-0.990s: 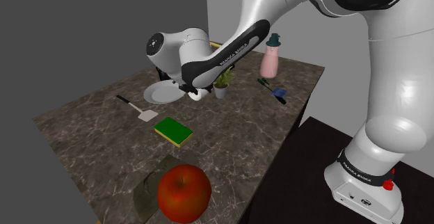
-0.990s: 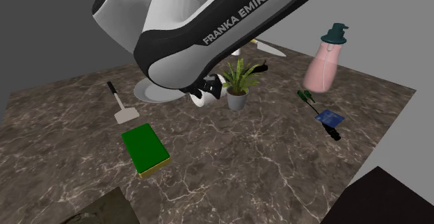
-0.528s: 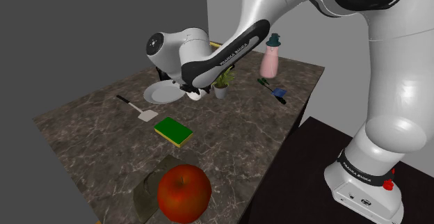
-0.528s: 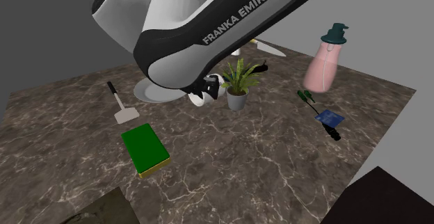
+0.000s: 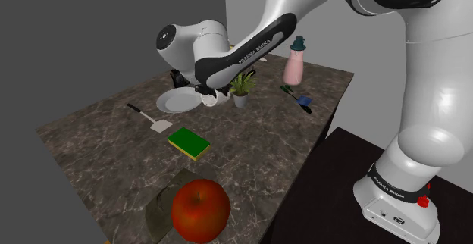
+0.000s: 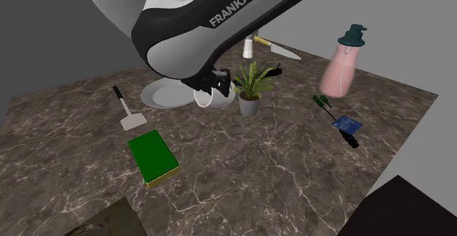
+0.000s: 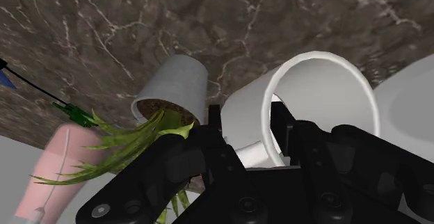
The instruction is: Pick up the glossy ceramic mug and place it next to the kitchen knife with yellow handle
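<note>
Gripper [image 7: 254,129] pinches the white mug [image 7: 247,111] at its rim, empty inside. Pot [image 7: 177,83] beside it has dirt [image 7: 163,109] & a green plant [image 7: 132,142].

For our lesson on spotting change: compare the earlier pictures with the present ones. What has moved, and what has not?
The hand, shut on the mug, has risen a little, lifting the mug slightly and tilting it. The plate, plant, knife and sponge stayed put.
</note>
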{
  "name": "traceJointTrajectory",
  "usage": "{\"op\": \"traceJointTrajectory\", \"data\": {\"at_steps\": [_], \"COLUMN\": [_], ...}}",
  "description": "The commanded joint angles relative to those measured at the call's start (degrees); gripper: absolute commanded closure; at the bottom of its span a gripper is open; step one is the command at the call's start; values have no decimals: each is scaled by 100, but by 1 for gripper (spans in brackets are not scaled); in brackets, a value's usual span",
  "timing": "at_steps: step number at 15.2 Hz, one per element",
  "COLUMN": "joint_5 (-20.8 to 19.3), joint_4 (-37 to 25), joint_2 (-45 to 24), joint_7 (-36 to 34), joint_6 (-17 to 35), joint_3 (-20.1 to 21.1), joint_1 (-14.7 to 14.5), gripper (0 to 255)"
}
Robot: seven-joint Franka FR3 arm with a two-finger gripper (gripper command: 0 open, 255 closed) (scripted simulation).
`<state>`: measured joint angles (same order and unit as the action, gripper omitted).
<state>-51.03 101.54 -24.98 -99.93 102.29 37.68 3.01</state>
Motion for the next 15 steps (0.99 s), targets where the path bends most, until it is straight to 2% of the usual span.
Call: {"op": "traceJointTrajectory", "data": {"at_steps": [1,15], "joint_5": [71,431], "joint_4": [-17,-497], "joint_2": [98,534], "joint_7": [79,671], "joint_6": [-66,-659], "joint_3": [34,177], "joint_1": [22,72], "gripper": [255,255]}}
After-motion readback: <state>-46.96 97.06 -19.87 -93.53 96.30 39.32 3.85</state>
